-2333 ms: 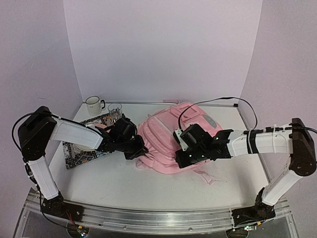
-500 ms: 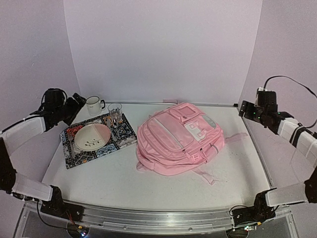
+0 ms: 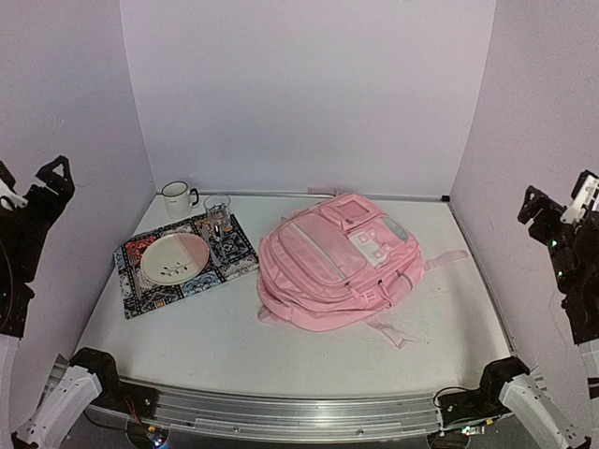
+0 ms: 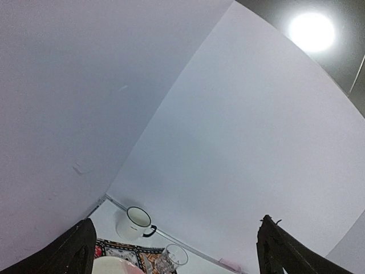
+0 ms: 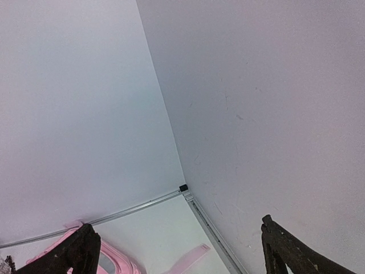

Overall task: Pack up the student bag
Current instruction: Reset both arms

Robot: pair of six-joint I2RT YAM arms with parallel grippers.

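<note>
Bag lies flat mid-table, nearer the right edge, zips look shut. Left gripper and right gripper are both wide, empty, up by the side walls. Any re-approach: drop straight down onto the bag. Room along the near edge; mat, plate, mug and glass crowd the far-left corner.

text: none legible | labels: none | numbers: none
</note>
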